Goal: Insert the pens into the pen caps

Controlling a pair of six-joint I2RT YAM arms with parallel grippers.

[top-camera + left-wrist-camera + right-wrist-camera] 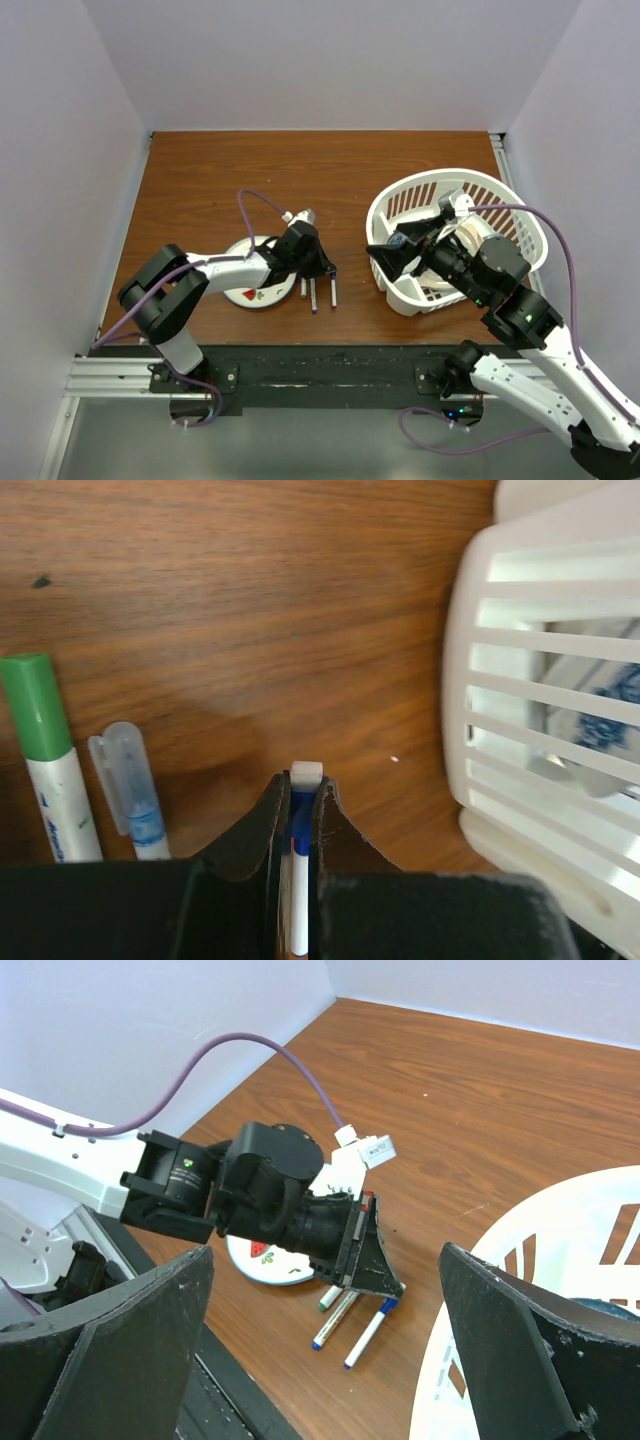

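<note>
The left gripper [301,784] was clenched on a thin white-barrelled pen with a blue collar [300,880], pinning it low over the brown wooden table [250,600] beside a green-capped white pen [45,760] and a clear-capped blue pen [130,790] (probably to steady it for capping), while the right gripper [390,258] hung released and empty by the white slatted plastic basket [440,178].

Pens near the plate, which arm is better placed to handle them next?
Left: the left gripper is shut on one pen, the other two pens lying beside it; the right gripper is open at the white basket, apart from them.

Green-capped white pen [40,750] and clear-capped blue-tipped pen [132,795] lie parallel, just apart. The third pen [300,900], white-ended, is clamped in the left gripper [300,790].
</note>
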